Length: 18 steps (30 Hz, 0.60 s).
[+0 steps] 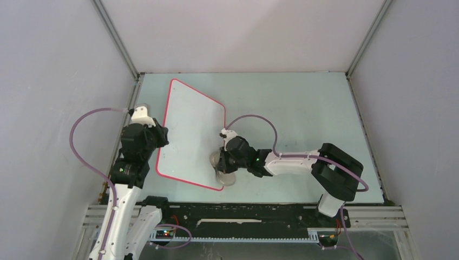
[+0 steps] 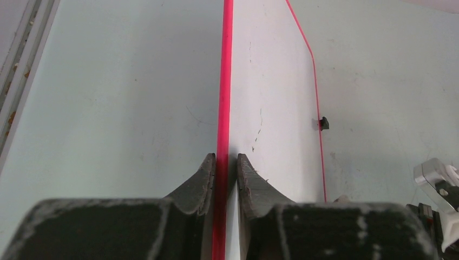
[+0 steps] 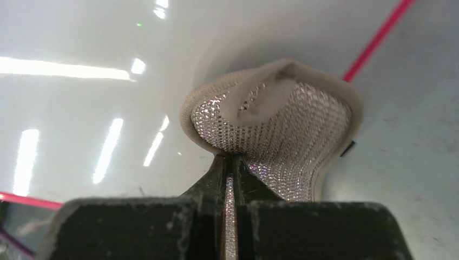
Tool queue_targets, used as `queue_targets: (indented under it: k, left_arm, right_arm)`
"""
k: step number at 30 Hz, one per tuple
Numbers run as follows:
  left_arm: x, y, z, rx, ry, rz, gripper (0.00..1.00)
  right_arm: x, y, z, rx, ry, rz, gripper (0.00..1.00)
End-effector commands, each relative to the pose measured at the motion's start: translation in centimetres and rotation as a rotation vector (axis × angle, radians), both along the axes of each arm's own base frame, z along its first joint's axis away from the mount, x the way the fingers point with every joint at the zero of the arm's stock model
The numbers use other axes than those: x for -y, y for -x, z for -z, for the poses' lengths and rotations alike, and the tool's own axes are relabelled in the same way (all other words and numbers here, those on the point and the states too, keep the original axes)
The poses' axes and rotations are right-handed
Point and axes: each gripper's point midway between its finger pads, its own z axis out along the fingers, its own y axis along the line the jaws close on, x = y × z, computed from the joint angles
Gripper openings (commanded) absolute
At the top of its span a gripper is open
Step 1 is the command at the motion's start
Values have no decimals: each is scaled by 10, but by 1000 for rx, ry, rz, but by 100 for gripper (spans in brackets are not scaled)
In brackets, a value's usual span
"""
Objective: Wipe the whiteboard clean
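Observation:
The whiteboard (image 1: 189,127) is tilted, its left side held up off the table, white with a red-pink rim, and shows no writing. My left gripper (image 1: 161,135) is shut on its left rim (image 2: 224,108), one finger on each side. A small black clip (image 2: 323,123) sits on the right edge. My right gripper (image 1: 223,161) is shut on a small grey knobbly cloth pad (image 3: 276,124) with a beige border. The pad (image 1: 223,172) rests at the board's near right corner, partly over the rim (image 3: 379,35).
The pale green table (image 1: 303,119) extends to the right and behind the board. White walls with metal frame posts (image 1: 116,38) enclose the table. The right arm's body (image 1: 335,170) lies low over the table's near right.

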Motion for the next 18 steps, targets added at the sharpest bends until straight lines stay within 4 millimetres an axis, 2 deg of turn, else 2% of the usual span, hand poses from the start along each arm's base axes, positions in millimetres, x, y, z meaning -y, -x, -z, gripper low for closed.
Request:
queue_targets:
  k: [1, 4, 8, 13, 17, 18]
  left_arm:
    - [12, 9, 20, -77, 15, 58, 0]
    - [11, 9, 20, -79, 14, 57, 0]
    - [11, 9, 21, -80, 12, 54, 0]
    - [10, 9, 21, -80, 11, 51, 0]
    - [10, 10, 20, -77, 12, 50, 0]
    - [10, 10, 20, -77, 12, 49, 0]
  right_arm:
    - [40, -1, 51, -56, 161, 64, 0]
    - [27, -7, 35, -26, 99, 51, 0]
    - [-13, -8, -3, 26, 29, -13, 0]
    - [-85, 15, -86, 129, -140, -182, 0]
    - [-127, 34, -145, 183, -263, -292, 0]
    - [-135, 38, -154, 187, -280, -311, 0]
